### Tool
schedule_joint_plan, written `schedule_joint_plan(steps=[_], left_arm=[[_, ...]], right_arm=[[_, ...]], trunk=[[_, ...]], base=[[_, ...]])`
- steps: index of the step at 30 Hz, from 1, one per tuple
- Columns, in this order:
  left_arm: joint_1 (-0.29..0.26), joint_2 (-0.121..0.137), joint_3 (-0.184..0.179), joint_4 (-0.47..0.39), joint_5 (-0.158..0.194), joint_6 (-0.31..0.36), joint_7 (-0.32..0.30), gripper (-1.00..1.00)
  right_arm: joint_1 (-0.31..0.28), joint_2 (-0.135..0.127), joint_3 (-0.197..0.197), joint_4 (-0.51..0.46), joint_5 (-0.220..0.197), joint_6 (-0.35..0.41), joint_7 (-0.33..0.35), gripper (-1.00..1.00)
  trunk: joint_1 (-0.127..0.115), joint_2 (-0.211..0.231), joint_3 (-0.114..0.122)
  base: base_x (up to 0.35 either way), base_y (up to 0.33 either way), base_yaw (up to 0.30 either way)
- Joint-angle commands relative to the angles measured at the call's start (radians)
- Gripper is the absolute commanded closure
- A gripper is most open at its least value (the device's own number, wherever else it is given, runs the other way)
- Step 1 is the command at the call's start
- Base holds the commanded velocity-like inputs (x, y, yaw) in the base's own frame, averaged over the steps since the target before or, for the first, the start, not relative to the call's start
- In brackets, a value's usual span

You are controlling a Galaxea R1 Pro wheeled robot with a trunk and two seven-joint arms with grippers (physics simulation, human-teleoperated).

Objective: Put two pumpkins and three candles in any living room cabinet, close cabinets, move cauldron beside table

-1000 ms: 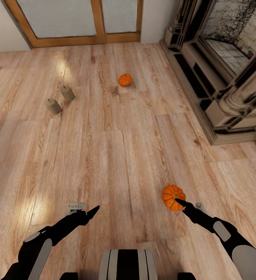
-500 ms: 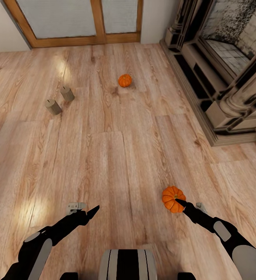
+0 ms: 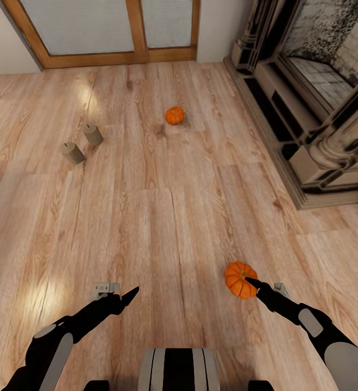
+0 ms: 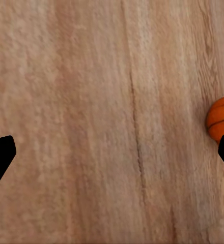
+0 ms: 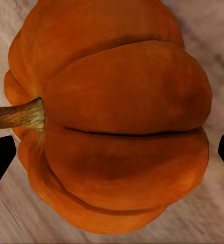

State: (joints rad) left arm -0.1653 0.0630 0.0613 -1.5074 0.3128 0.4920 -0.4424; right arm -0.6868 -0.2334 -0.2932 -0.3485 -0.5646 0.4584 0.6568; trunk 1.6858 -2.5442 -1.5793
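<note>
Down on the plank floor (image 3: pixel 162 217), the right gripper (image 3: pixel 250 281) reaches the near pumpkin (image 3: pixel 239 279), jaws wide around it, not clamped; the left gripper (image 3: pixel 131 294) hangs wide, holding nothing.

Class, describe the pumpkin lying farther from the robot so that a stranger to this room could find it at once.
Start at the stone fireplace on the right and the wood-framed doors along the back wall. On the plank floor before them lies the far pumpkin, alone. Unlike the near pumpkin by the right gripper, no arm is near it; the two candles are tan.
</note>
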Motion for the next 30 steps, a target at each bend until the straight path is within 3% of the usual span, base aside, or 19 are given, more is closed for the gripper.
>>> schedule_joint_plan(steps=[1, 22, 23, 30], left_arm=[[0.000, 0.000, 0.001, 0.000, 0.008, 0.008, -0.001, -1.00], [0.000, 0.000, 0.001, 0.000, 0.005, 0.007, 0.001, -1.00], [0.000, 0.000, 0.001, 0.000, 0.005, 0.007, 0.001, -1.00], [0.000, 0.000, 0.001, 0.000, 0.006, 0.007, 0.001, -1.00]], right_arm=[[0.000, 0.000, -0.004, 0.000, -0.004, 0.008, 0.001, -1.00], [0.000, 0.002, -0.004, 0.000, -0.002, 0.008, 0.000, -1.00], [0.000, 0.002, -0.004, 0.000, -0.002, 0.008, 0.000, 1.00], [-0.002, 0.002, -0.004, 0.000, -0.001, 0.008, 0.000, 1.00]], trunk=[[0.000, 0.000, -0.001], [0.000, 0.000, -0.001], [0.000, 0.000, -0.001], [0.000, 0.000, -0.001]], base=[[0.009, 0.000, 0.000], [0.001, 0.000, 0.000], [0.000, 0.000, 0.000], [0.000, 0.000, 0.000]])
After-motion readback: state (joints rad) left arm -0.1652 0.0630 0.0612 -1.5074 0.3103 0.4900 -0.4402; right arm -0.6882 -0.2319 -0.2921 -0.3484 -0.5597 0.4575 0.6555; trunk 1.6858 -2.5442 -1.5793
